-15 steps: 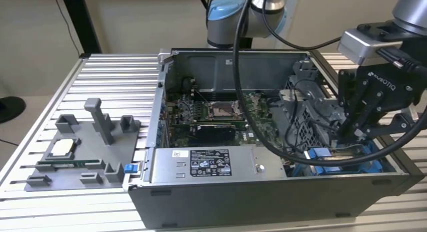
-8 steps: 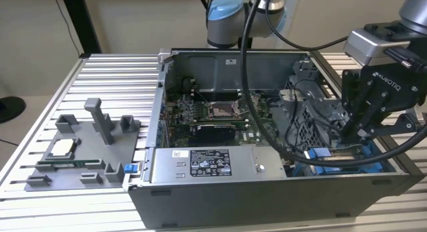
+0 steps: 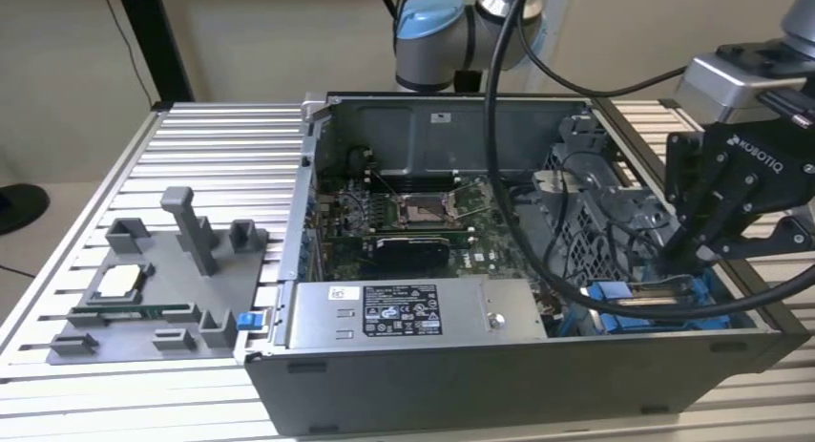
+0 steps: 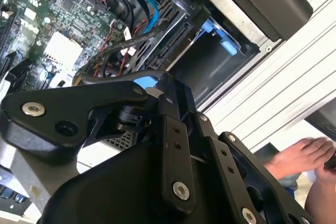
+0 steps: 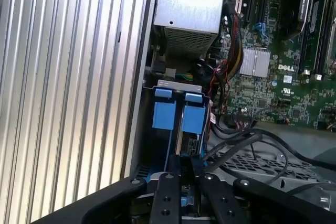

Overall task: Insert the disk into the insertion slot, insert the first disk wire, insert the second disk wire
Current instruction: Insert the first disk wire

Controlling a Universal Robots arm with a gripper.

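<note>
In the exterior view my gripper [image 3: 679,270] reaches down into the computer case's front corner, on the exterior view's right. Its fingers [image 5: 173,174] stand close together, shut on the upper edge of the disk [image 3: 656,291]. The disk stands edge-on in its blue carrier [image 5: 192,120], partly down inside the insertion slot [image 3: 612,313], whose blue rails [image 5: 164,115] flank it. In the second wrist view the dark bay of the insertion slot [image 4: 207,69] lies just beyond the gripper's black links. Loose black and red wires [image 5: 226,121] hang beside the bay, unplugged from the disk as far as I can see.
A grey labelled power-supply box [image 3: 407,313] sits next to the bay and the motherboard [image 3: 407,222] lies behind it. A perforated cage [image 5: 257,163] with black cables borders the slot. The arm's thick cable [image 3: 507,203] drapes over the case. A hand [image 4: 296,158] rests outside the case.
</note>
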